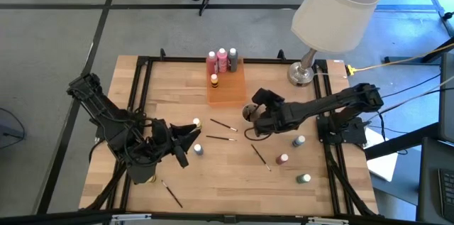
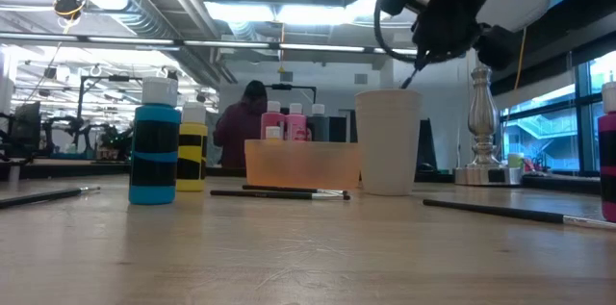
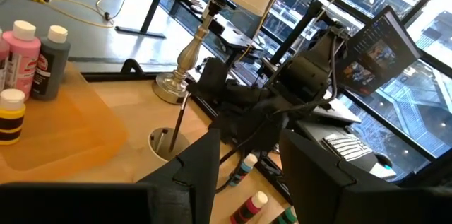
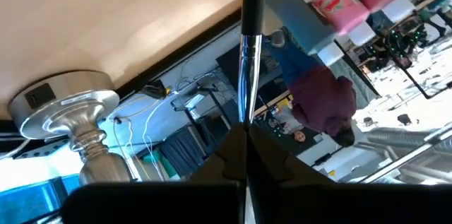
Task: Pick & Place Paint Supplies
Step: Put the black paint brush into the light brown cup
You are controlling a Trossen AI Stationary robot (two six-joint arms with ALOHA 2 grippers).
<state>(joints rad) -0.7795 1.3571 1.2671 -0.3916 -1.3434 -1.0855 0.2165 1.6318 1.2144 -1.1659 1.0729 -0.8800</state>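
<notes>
My right gripper (image 1: 253,116) hovers over the small round cup (image 3: 161,141), shut on a thin dark paintbrush (image 3: 181,114) that points down into the cup. My left gripper (image 1: 187,140) is open and empty near the table's near-left. It is held high above a yellow bottle (image 1: 196,122) and a blue bottle (image 1: 198,149). Pink, red, grey and yellow bottles (image 1: 222,59) stand on the orange tray (image 1: 228,90). Three more bottles (image 1: 283,159) stand near the right edge. Several brushes (image 1: 222,138) lie flat on the wood. My right gripper pinches the paintbrush between its two fingers by the thin end just past the silver ferrule (image 4: 246,86). The fingers reach in at a slant from the side. The brush hangs nearly upright below them, its dark handle (image 4: 253,1) reaching into the cup.
A table lamp with a silver base (image 1: 301,74) and a wide pale shade stands at the far right corner, close behind my right arm. A black frame (image 1: 145,76) rims the table. A person in a dark red top (image 2: 243,117) is in the room beyond.
</notes>
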